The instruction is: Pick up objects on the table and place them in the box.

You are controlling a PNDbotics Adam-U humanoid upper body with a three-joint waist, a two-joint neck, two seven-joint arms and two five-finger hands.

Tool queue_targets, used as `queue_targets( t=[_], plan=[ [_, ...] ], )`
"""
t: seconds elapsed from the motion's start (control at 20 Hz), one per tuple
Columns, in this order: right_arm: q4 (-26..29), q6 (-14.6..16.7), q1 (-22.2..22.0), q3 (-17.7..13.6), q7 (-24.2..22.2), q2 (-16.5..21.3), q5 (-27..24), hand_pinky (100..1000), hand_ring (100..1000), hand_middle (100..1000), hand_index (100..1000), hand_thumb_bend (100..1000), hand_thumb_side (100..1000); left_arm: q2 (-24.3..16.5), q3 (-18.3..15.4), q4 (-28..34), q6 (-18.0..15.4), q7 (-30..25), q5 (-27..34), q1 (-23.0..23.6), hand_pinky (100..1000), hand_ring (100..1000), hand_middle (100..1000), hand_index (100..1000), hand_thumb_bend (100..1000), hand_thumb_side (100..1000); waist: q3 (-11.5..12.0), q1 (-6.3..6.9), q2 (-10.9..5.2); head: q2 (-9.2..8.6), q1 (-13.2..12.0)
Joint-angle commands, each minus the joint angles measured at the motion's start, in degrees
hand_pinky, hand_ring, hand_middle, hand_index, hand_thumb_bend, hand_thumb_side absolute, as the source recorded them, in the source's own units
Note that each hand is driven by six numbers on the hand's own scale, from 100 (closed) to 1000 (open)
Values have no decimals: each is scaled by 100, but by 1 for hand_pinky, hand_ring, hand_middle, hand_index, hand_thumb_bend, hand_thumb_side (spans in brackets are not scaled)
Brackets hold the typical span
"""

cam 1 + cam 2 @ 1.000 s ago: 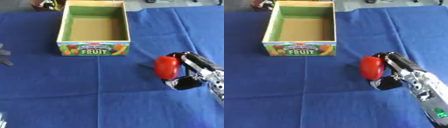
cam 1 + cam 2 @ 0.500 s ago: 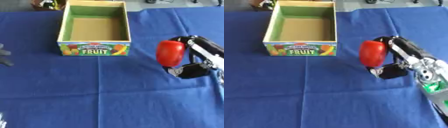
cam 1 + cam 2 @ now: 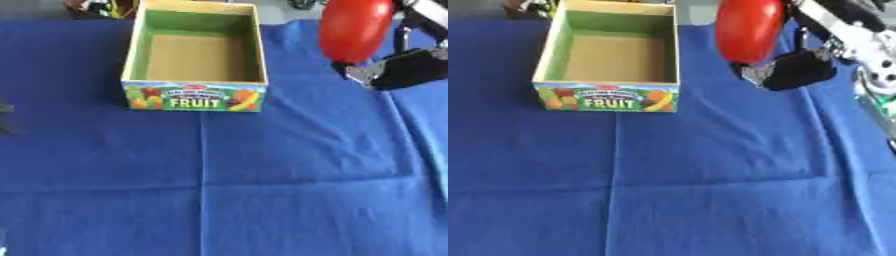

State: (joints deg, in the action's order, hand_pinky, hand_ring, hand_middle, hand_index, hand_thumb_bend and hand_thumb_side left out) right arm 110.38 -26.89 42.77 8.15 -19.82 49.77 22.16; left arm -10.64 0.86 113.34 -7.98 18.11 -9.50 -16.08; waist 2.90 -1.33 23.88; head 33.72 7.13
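The near part of both views is only the blue cloth (image 3: 262,200), with soft creases running across it. At the left edge of the left eye view, in the middle height, a small dark shape (image 3: 5,117) is cut off by the frame; it is the fingertips of the left hand.

Further up, in the upper left part of the frame, the fruit box (image 3: 194,97) stands open on the cloth. Its front wall carries the word FRUIT and fruit pictures, the inner walls are green and the floor is brown. Nothing lies inside it.

In the upper right, the right hand (image 3: 802,67) holds a red oblong object (image 3: 748,27) in the air, to the right of the box and not over it. The fingers are clamped on the object, but its top is cut off by the upper edge. The left hand shows only at the left edge of the left eye view.

Behind the box, at the top edge, some blurred things cannot be made out.
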Motion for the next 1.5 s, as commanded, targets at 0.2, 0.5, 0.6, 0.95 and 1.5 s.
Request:
queue_targets(
  t=[0.2,0.5,0.6,0.95,1.5],
  plan=[
    [-774,39,756,27,93,61,-170,286,585,502,671,100,267,-148,54,125,-13,-51,46,-51,378,536,556,798,100,1000,207,-70,-24,-51,186],
    [-1377,177,1447,187,113,-195,-145,291,586,502,672,100,281,-165,117,125,-32,-123,89,-114,376,534,555,798,100,1000,471,-163,137,-181,372],
    [-1606,245,1625,237,127,-298,-123,298,589,504,672,100,292,-175,136,125,-42,-147,101,-154,375,534,555,798,100,1000,540,-188,202,-228,435],
    [-2537,615,2148,336,162,-645,-210,300,588,503,671,100,308,-189,197,125,-76,-218,143,-328,374,533,555,798,100,1000,817,-305,415,-407,690],
    [-3097,1047,2352,675,-277,-851,-58,300,586,504,663,100,305,-185,252,125,-108,-286,176,-527,375,534,556,797,100,1000,1063,-425,591,-510,812]
  ],
)
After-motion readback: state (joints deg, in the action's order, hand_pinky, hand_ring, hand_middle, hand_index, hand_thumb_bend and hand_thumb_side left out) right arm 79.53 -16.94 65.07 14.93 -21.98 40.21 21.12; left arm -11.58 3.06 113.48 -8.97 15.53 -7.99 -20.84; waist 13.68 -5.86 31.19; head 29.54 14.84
